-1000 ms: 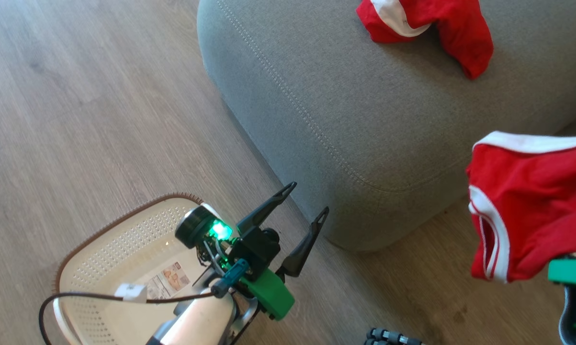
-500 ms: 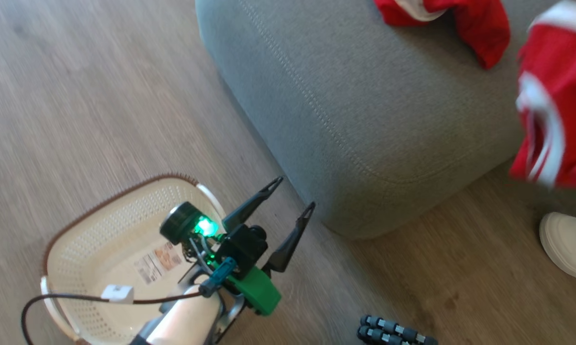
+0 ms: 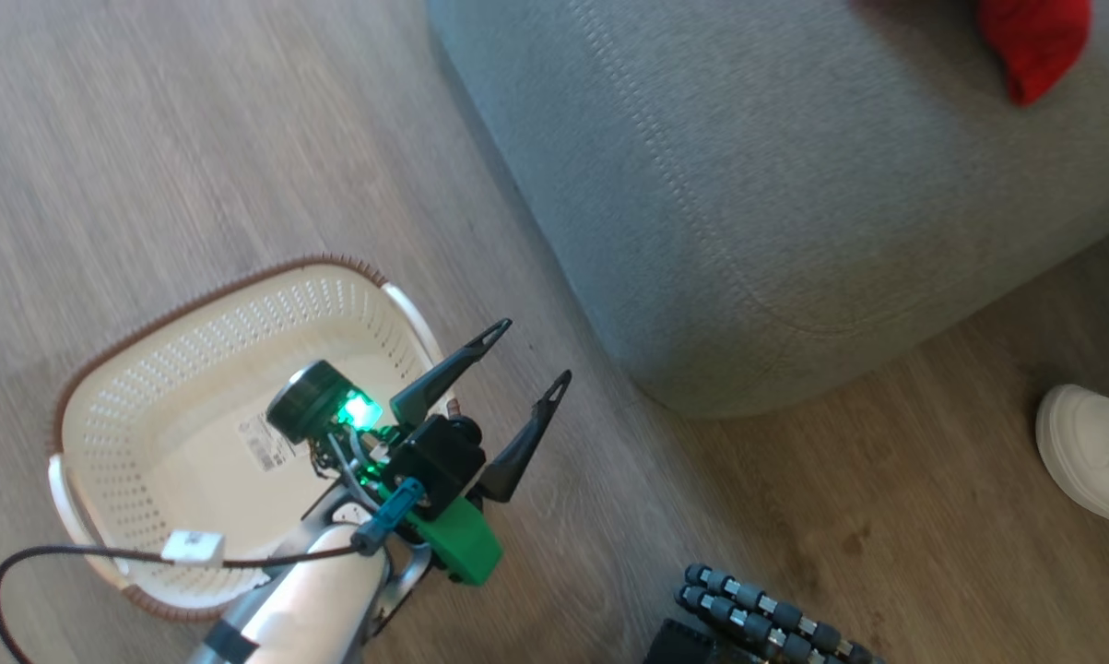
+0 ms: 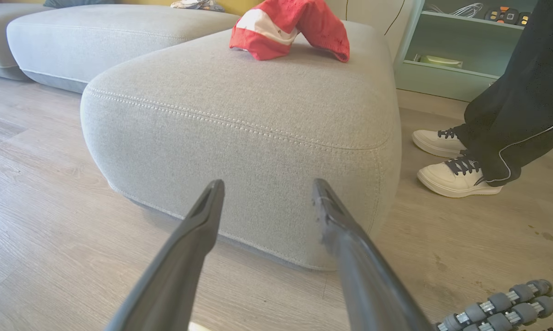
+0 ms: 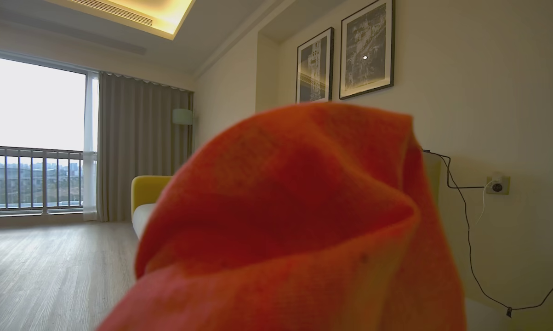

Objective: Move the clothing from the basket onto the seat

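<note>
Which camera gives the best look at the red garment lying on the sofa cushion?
The left wrist view: the red garment lies whole on the seat, white band visible. The head view catches just a corner of it at its top edge. The red fabric close in the right wrist view looks like another garment.

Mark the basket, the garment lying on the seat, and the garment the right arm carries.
basket (image 3: 222, 323), head view, perforated wall.
lying garment (image 4: 315, 20), left wrist view, red fold.
carried garment (image 5: 294, 207), right wrist view, red bulge.
</note>
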